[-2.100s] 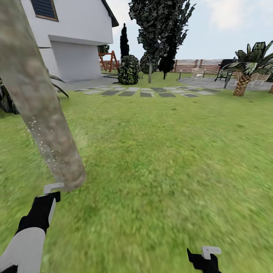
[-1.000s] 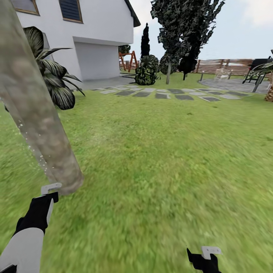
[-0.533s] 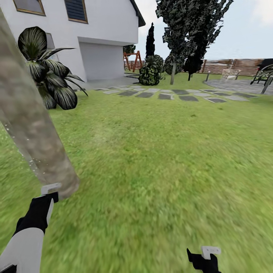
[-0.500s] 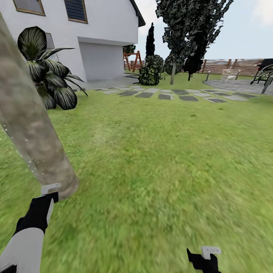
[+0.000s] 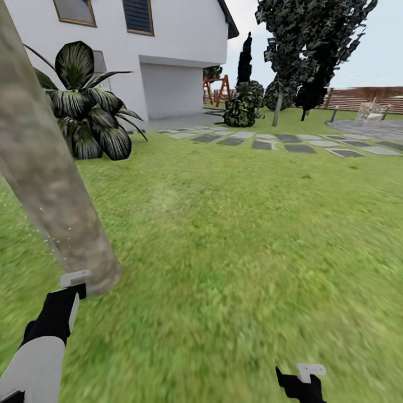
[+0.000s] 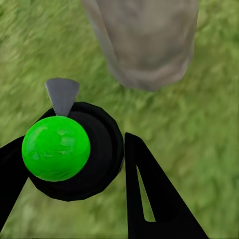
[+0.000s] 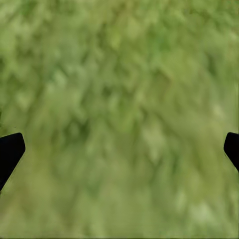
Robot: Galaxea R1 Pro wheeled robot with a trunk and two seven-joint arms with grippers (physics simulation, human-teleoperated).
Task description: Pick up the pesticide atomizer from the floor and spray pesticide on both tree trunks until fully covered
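A wide green lawn (image 5: 240, 235) fills the ground. A thick, mottled grey-brown tree trunk (image 5: 47, 179) rises from the grass at the near left, leaning. Behind it a dark broad-leaved plant (image 5: 89, 112) stands on the lawn. Farther back, grey stepping stones (image 5: 280, 143) lie flat in rows across the grass, near a round dark bush (image 5: 243, 109)
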